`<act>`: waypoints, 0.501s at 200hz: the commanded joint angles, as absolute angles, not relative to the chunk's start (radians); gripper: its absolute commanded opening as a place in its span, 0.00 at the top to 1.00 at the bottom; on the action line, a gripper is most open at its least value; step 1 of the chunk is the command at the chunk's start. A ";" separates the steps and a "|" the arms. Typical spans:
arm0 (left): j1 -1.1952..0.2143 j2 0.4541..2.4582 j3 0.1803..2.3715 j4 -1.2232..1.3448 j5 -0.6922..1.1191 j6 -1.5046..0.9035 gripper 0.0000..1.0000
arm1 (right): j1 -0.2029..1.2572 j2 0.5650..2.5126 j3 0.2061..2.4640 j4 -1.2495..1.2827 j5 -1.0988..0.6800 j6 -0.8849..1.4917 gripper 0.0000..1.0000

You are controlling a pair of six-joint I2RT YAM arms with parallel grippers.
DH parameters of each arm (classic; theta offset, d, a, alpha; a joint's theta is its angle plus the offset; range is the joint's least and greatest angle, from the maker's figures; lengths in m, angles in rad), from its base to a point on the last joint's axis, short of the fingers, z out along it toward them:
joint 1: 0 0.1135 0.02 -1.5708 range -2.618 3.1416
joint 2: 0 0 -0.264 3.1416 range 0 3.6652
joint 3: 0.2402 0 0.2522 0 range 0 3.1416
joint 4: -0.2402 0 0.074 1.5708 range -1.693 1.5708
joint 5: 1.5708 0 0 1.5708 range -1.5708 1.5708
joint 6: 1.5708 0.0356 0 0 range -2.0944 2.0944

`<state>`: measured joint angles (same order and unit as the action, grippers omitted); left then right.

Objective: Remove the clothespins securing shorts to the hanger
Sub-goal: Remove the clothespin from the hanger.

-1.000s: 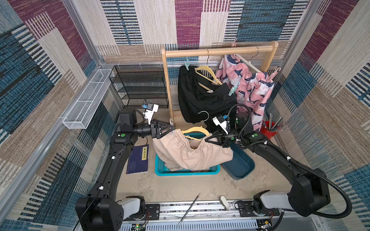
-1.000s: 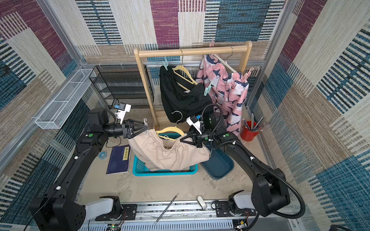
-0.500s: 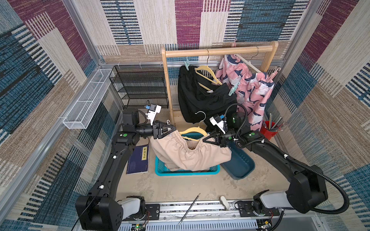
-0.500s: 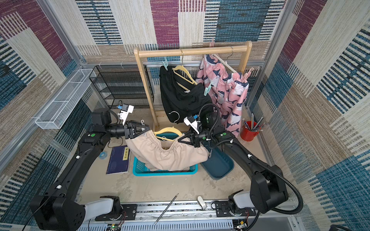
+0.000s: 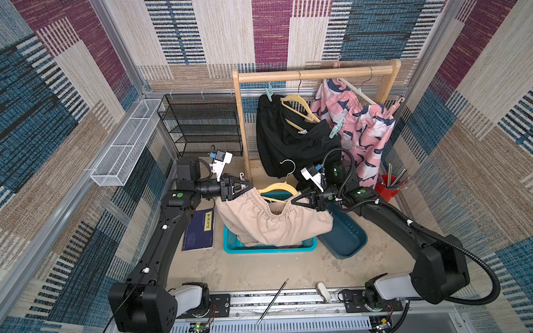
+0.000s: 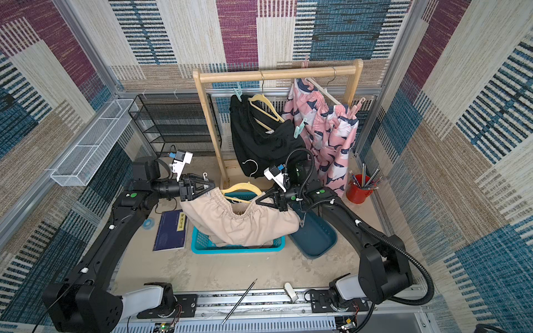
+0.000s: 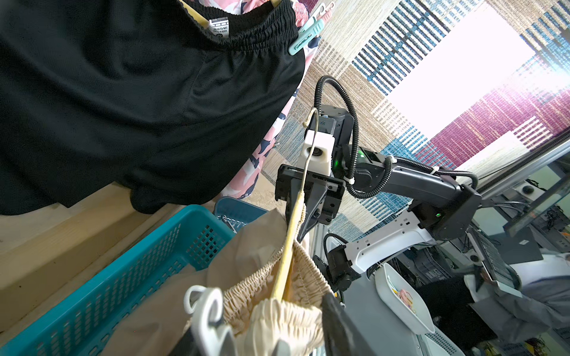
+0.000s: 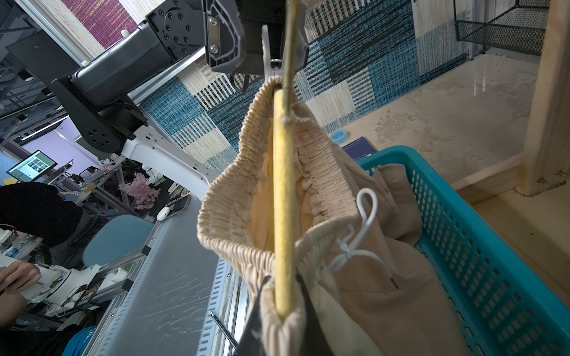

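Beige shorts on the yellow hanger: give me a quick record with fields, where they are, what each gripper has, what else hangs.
beige shorts: waistband on the yellow hanger, legs drooping into the teal basket
left gripper: closed on the white clothespin at one hanger end
right gripper: shut on the other hanger end, through the waistband
wooden rack: black shorts and pink shorts, pinned

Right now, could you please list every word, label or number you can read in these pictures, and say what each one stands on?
"梦溪笔谈", as best it reads: upright yellow label on the dark blue notebook.
White tag in the waistband of the black shorts: printed, but too blurred to read.
Monitor outside the cell, seen in the right wrist view: too small to read.
Nothing else is legible.
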<state>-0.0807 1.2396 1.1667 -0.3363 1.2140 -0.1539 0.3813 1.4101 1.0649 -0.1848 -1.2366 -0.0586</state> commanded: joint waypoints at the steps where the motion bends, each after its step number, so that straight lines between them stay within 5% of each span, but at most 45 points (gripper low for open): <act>1: -0.081 1.237 1.174 -0.368 1.254 -0.132 0.85 | 0.382 1.404 1.063 -0.158 -1.216 -0.078 1.00; 42: -0.082 1.264 1.280 -0.542 1.189 -0.014 0.28 | 0.383 1.396 1.056 -0.163 -1.219 -0.081 1.00; 74: -0.081 1.267 1.301 -0.553 1.180 -0.010 0.12 | 0.382 1.384 1.048 -0.160 -1.221 -0.079 1.00; 100: -0.081 1.281 1.330 -0.617 1.166 0.035 0.12 | 0.382 1.373 1.043 -0.165 -1.225 -0.083 1.00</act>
